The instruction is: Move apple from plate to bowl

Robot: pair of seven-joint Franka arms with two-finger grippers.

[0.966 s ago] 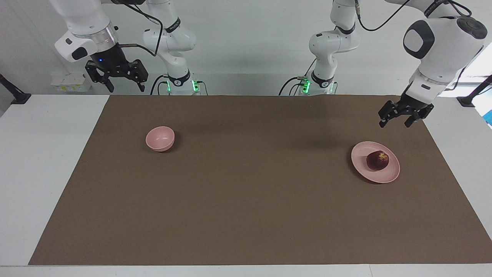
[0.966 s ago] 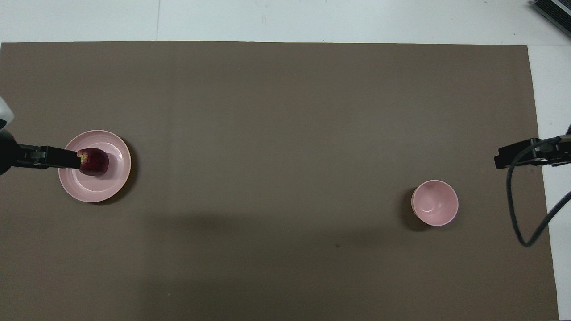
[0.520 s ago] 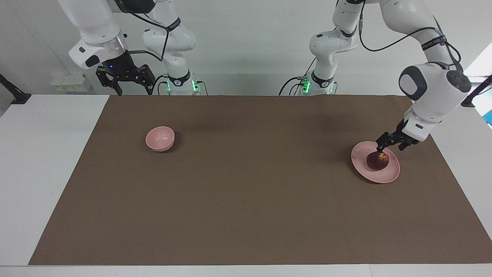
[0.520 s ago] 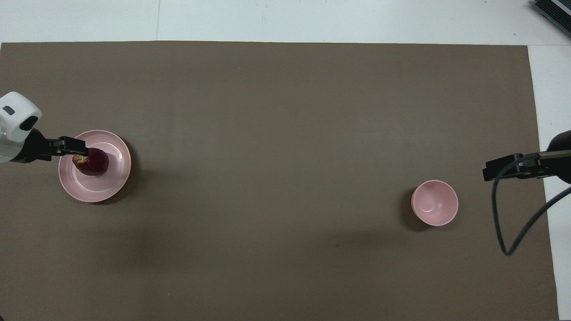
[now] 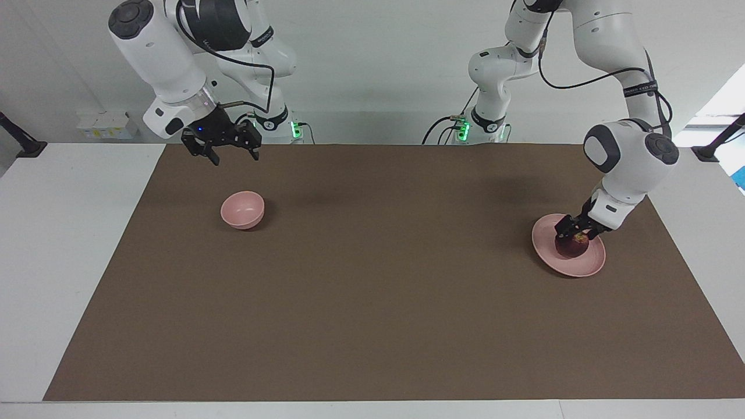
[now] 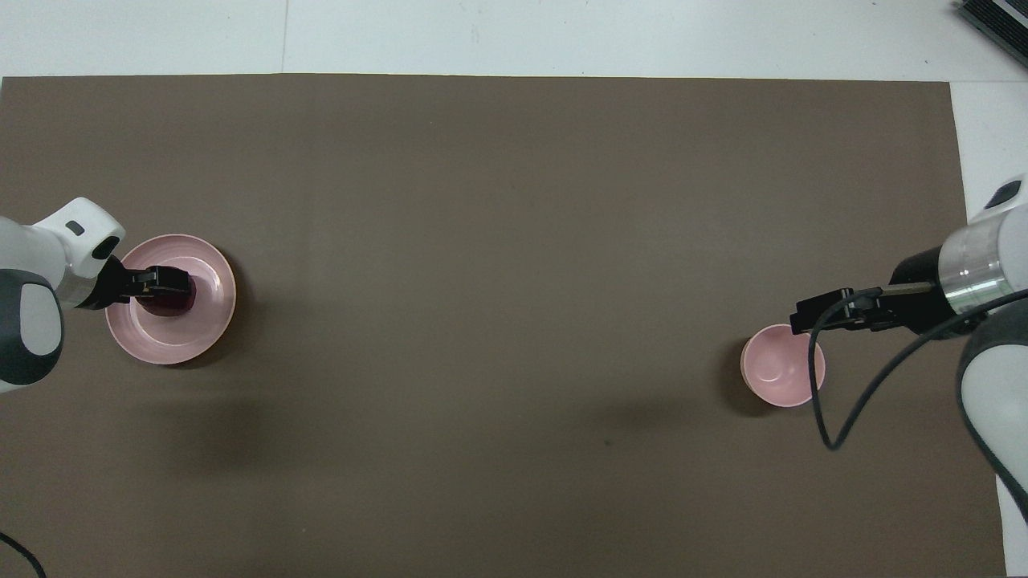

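Small dark red-maroon apple [image 5: 571, 246] sits on flat pale pink plate [image 5: 592, 265], at left arm's end. Left gripper [image 5: 573, 234] down over it, fingers straddling at 3 and 9 o'clock, closure unclear. Pale pink bowl [image 5: 242, 209] well apart; right gripper [image 5: 228, 154] spread, waiting above mat [image 5: 372, 302].

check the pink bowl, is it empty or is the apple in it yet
Empty. The overhead view shows the bowl's bare pink inside, upright on the brown mat. The apple sits on the plate, with the left gripper down at it.
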